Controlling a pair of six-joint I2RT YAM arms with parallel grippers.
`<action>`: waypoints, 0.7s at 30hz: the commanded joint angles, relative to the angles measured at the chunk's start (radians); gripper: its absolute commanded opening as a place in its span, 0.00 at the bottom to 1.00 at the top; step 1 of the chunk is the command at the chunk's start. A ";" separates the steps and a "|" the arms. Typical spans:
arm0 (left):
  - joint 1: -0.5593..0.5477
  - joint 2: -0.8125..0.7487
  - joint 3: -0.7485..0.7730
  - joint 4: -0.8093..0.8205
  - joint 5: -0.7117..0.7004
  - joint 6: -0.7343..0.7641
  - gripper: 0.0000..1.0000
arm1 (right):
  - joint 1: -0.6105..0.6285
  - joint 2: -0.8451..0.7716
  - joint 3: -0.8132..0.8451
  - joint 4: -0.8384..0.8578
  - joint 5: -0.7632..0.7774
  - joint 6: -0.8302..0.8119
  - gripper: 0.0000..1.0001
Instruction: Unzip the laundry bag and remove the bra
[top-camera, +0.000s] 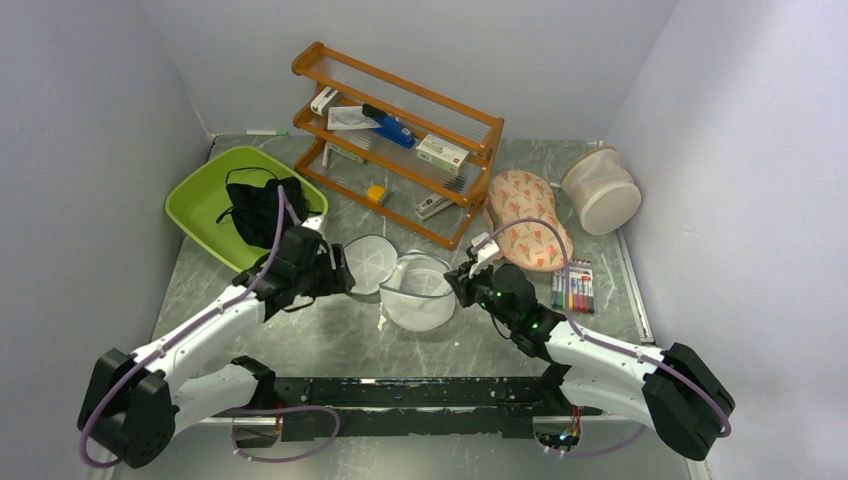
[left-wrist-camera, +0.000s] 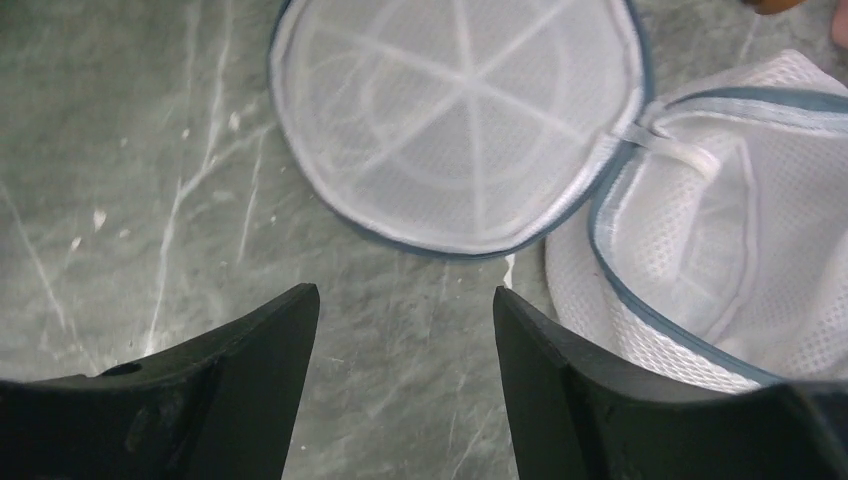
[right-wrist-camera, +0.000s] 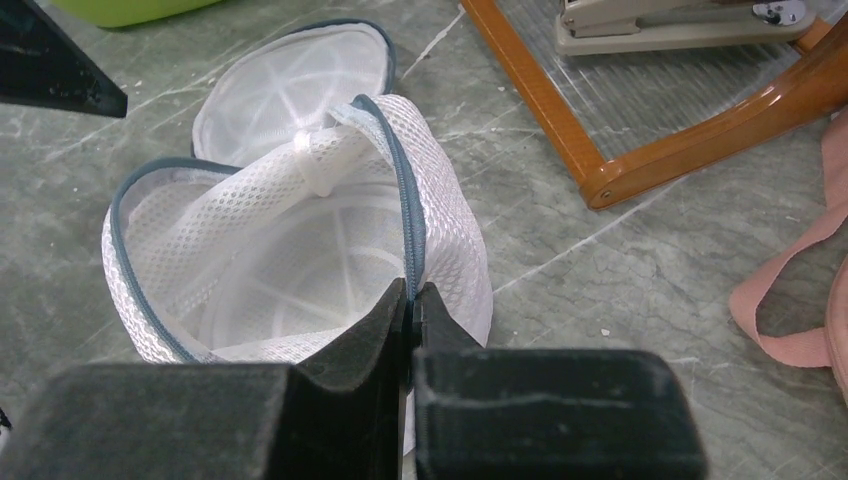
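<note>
The white mesh laundry bag (top-camera: 418, 295) stands open at the table's middle, its disc lid (top-camera: 371, 263) flipped flat to the left. The inside shows only white mesh in the right wrist view (right-wrist-camera: 300, 250). My right gripper (right-wrist-camera: 412, 295) is shut on the bag's grey zip rim at its right side. My left gripper (left-wrist-camera: 405, 300) is open and empty above bare table, just short of the lid (left-wrist-camera: 460, 120); the bag body (left-wrist-camera: 720, 250) is to its right. The black bra (top-camera: 258, 205) lies in the green tub (top-camera: 198, 196) at the back left.
A wooden rack (top-camera: 400, 140) with boxes stands at the back. An orange-patterned cream pouch (top-camera: 528, 218) and a beige mesh cylinder (top-camera: 600, 190) lie at the right. A pack of markers (top-camera: 572, 288) lies by my right arm. A stapler (right-wrist-camera: 660, 22) sits on the rack's bottom shelf.
</note>
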 joint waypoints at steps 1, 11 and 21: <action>-0.010 -0.072 -0.068 -0.043 -0.109 -0.146 0.75 | 0.006 -0.028 -0.010 0.021 0.006 0.006 0.00; -0.011 0.092 -0.027 0.067 -0.189 -0.114 0.73 | 0.007 0.018 -0.001 0.041 -0.015 0.001 0.00; -0.011 0.223 0.071 0.120 -0.391 -0.083 0.48 | 0.009 0.024 0.000 0.044 -0.010 -0.002 0.00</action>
